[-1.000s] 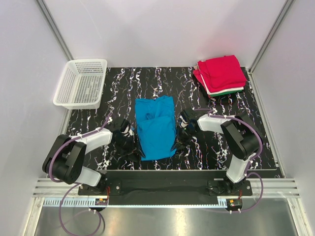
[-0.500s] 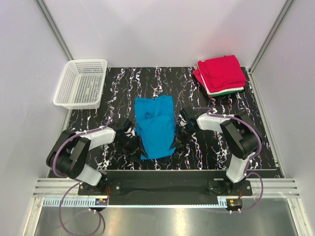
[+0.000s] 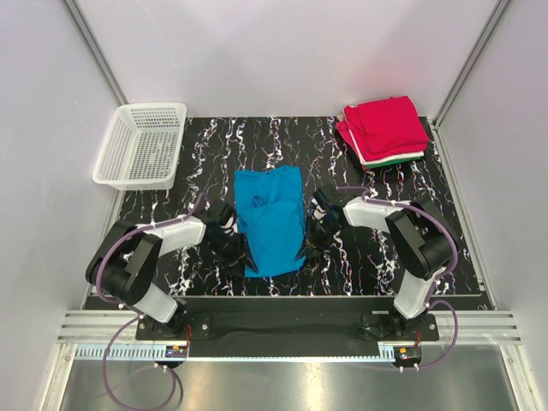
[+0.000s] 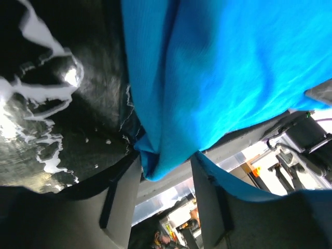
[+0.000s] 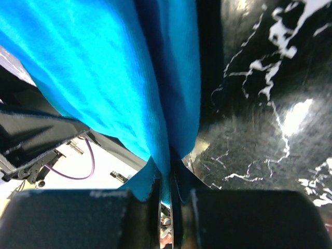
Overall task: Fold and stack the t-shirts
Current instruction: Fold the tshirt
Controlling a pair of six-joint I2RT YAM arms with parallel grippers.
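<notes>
Item one, the black, white-veined marble-pattern table top (image 3: 368,171), carrying everything below. Item two, the plain bright blue t-shirt (image 3: 272,223), soft cloth, folded to a long strip at the centre of the table and running from 12 to 6 o'clock; its surface is wrinkled and its near end is slightly skewed. I judge it light, limp and not slippery. It will sag and drag wherever it is unsupported, so it is best taken by both near corners at once, pinching through all the layers. Item three, the white plastic mesh basket (image 3: 154,106), at 10 o'clock, well apart from the shirt. Item four, the stack of folded t-shirts (image 3: 385,128), red on top with green and white edges showing beneath, at 1 o'clock; this is where the blue one should end up. Item five, my left gripper (image 4: 166,176), at the shirt's 7 o'clock corner. Its jaws stand apart with the cloth's corner hanging between them, not yet pinched. Item six, my right gripper (image 5: 166,192), at the 5 o'clock corner, its jaws clamped tight on a folded edge of the blue cloth. My judgement is that lifting before the left side has a grip would twist the strip.
</notes>
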